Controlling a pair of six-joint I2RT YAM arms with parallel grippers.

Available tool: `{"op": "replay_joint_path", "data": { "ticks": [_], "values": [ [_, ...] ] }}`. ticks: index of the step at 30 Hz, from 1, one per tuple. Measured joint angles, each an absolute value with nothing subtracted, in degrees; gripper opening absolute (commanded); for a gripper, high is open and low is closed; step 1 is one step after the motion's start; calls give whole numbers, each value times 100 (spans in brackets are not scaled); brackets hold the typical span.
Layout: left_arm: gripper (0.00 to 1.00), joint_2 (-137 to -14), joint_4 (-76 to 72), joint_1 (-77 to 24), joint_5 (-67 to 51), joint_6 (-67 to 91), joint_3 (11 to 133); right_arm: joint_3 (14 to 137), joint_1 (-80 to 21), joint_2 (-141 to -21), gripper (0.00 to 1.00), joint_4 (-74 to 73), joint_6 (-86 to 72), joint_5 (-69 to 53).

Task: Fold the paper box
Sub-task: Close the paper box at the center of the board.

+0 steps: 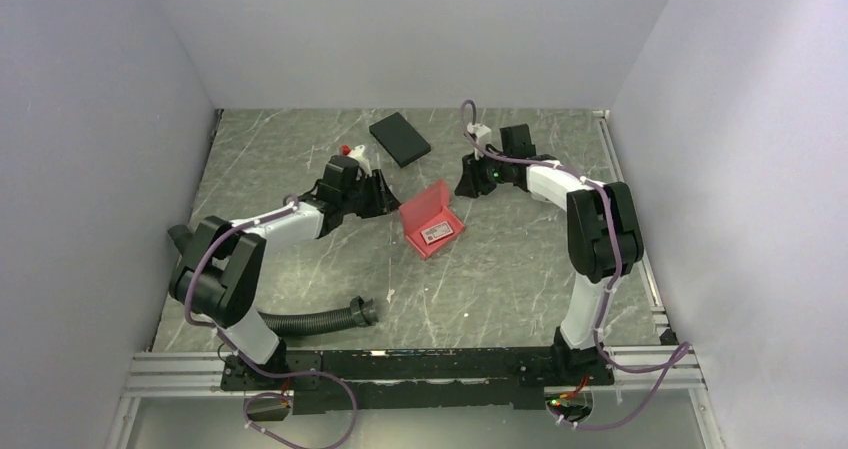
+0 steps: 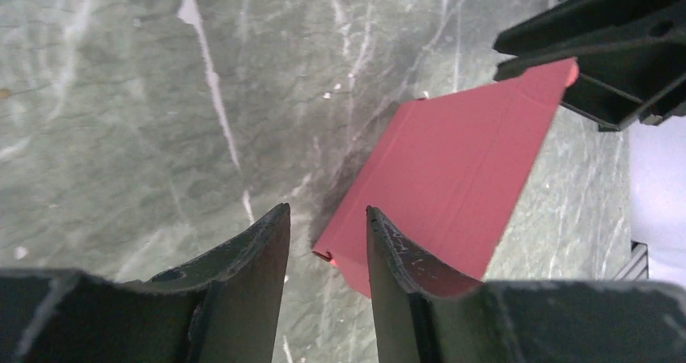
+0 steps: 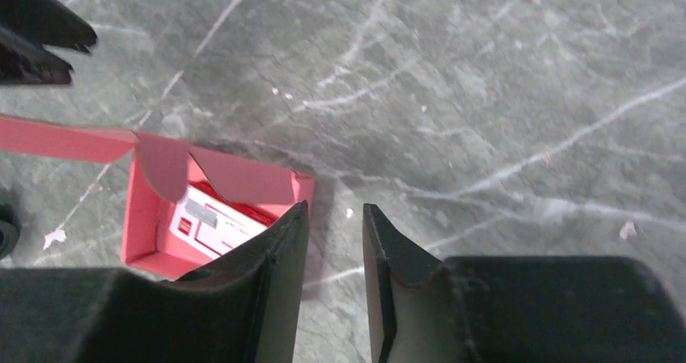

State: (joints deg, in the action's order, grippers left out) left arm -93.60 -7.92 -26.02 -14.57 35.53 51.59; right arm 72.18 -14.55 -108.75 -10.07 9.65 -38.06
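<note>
The pinkish-red paper box (image 1: 424,209) lies mid-table with its lid raised. A small red-and-white carton (image 1: 438,233) lies in its tray. My left gripper (image 1: 386,197) is open and empty just left of the box, low over the table. My right gripper (image 1: 467,182) is open and empty just right of it. The left wrist view shows the back of the lid (image 2: 461,177) beyond my left gripper (image 2: 328,213). The right wrist view shows the box's tray wall (image 3: 141,217), the carton (image 3: 212,224) and rounded side flaps, left of my right gripper (image 3: 333,209).
A black flat rectangular box (image 1: 400,139) lies at the back. A small red-and-white thing (image 1: 350,152) sits on the left arm's wrist. A black corrugated hose (image 1: 320,319) lies near the front left. Grey walls stand on three sides.
</note>
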Motion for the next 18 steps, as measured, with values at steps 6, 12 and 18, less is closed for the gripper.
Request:
{"op": "replay_joint_path", "data": {
  "ticks": [6,12,18],
  "values": [
    [45,-9118,-528,-2383,-1127,3452,4945,7113,-1229,-10816,44,-1149,1262,-3780],
    [48,-7972,-631,-2353,-1337,3524,3892,7059,-1188,-10401,65,-1295,1907,-3942],
    [99,-7135,-657,-2816,-1518,3531,3553,7065,-1260,-10265,70,-1822,2805,-4571]
  ]
}}
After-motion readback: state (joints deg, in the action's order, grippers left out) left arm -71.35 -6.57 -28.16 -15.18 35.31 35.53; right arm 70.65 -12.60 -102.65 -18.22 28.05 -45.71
